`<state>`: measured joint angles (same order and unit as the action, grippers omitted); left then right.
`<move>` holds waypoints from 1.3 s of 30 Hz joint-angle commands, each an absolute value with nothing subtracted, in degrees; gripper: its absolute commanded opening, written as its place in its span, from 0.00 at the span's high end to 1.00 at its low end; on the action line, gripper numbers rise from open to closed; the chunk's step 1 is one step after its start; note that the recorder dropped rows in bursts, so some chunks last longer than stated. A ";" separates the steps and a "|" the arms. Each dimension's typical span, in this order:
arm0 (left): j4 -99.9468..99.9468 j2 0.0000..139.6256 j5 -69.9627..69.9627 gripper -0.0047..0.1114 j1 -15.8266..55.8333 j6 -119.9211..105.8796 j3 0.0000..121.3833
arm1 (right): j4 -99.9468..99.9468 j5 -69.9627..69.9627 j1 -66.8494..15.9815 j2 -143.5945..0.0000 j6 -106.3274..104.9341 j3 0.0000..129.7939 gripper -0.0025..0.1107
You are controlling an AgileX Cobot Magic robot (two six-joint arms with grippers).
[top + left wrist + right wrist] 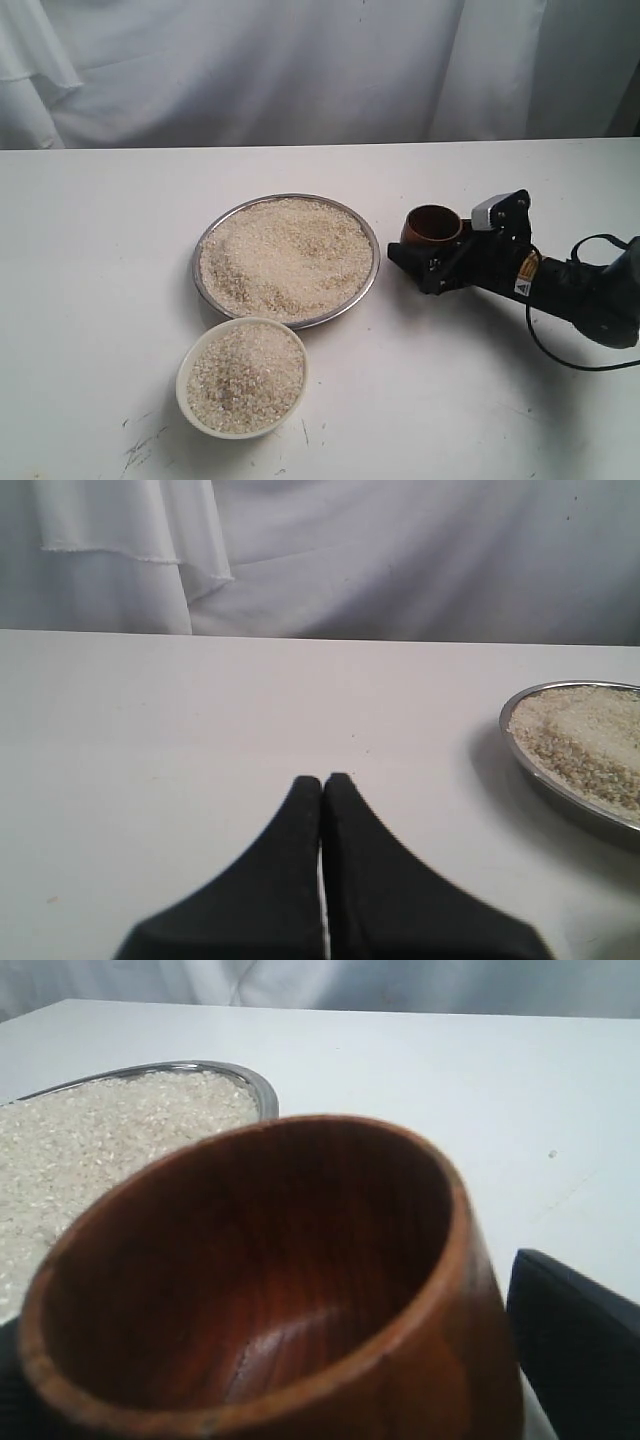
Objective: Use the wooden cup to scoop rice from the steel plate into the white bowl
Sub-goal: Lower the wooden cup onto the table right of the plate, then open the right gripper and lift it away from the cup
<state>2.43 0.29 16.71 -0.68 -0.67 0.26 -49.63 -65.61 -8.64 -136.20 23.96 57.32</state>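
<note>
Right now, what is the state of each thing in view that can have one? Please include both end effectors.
steel plate: heaped with rice.
white bowl: filled with rice almost to its rim.
wooden cup: mouth up, empty, standing beside the steel plate.
right end effector: open around the wooden cup.
left end effector: shut, holding nothing.

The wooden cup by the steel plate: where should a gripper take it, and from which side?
Grip the wooden cup across its rounded outer wall below the rim, coming level from the side away from the steel plate, as the right gripper sits. It is upright with no handle, and this leaves the mouth free.
</note>
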 commanded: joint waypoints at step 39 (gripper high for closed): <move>2.48 0.00 16.34 0.96 -0.60 -0.49 0.00 | -61.55 -38.42 -9.73 -82.79 64.05 57.61 0.98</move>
